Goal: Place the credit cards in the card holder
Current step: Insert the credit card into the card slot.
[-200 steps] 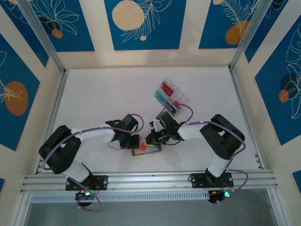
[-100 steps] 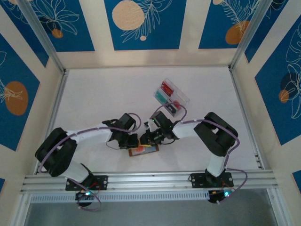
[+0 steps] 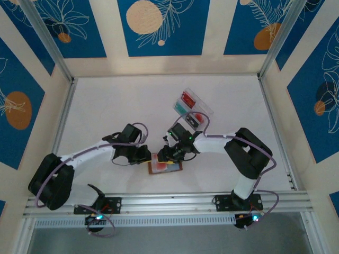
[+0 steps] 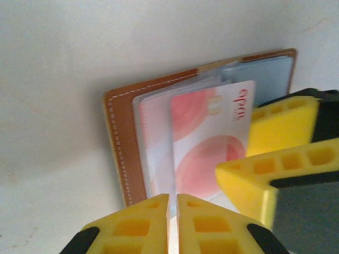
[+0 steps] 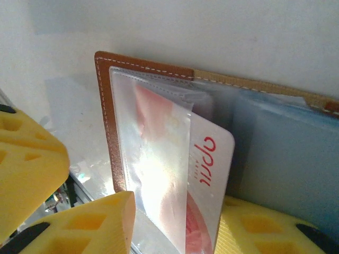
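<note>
- Yellow fingers of your right gripper point(image 5: 177, 211) stand part-way apart astride the red card point(image 5: 209, 159), clamping nothing (so I judge); your left gripper point(image 4: 172, 203) is pinched shut at the card holder's point(image 4: 119, 143) near edge.
- Just ahead of both tips, that glossy card sits partly inside a floppy clear sleeve point(image 5: 143, 132); brush it backing off and it could slide out.
- Beneath, stitched brown leather lies open and flat; a snagged fingertip would drag it.
- Far beyond the right gripper, a clear tray point(image 3: 203, 107) holds the other credit cards point(image 3: 186, 98).
</note>
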Motion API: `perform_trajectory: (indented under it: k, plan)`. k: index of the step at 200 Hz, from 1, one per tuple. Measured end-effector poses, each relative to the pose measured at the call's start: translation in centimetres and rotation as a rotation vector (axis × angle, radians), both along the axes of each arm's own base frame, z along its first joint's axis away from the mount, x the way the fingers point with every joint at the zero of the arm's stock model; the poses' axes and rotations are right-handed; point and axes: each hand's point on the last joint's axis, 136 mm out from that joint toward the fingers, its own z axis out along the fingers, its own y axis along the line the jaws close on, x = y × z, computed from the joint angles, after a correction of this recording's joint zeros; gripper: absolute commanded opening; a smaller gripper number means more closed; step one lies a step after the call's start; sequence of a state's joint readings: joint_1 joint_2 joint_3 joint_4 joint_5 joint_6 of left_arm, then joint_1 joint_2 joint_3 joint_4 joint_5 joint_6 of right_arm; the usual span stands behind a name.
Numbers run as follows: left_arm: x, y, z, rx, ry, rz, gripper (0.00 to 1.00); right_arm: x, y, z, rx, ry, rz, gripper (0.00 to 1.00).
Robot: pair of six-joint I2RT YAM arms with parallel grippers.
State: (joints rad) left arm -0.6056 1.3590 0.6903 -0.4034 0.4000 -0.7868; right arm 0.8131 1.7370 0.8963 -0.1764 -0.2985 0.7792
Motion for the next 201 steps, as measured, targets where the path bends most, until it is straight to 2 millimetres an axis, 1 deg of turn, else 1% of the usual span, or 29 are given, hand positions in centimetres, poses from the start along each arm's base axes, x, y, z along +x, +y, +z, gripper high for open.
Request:
perform_trajectory:
  k: [44,76,140,178,201]
  plan:
    - [-0.2,0.2,-2.4,0.038,0.048,-0.01,0.1,-0.4,-0.2,-0.1,-0.064,-0.007,0.019,0.39]
    - [-0.4,0.3,-3.9,0.05,0.066,-0.017,0.1,-0.6,0.3,-0.4,-0.096,-0.014,0.044,0.39]
    - [-0.6,0.1,-4.0,0.01,0.068,-0.025,0.1,-0.7,1.0,-0.5,-0.109,-0.021,0.077,0.45]
    - [-0.6,0.0,-4.0,0.005,0.064,-0.025,0.09,-1.0,1.4,-0.4,-0.161,-0.046,0.092,0.53]
    - [-0.6,0.0,-4.0,0.003,0.066,-0.02,0.09,-1.1,1.6,-0.3,-0.195,-0.073,0.099,0.55]
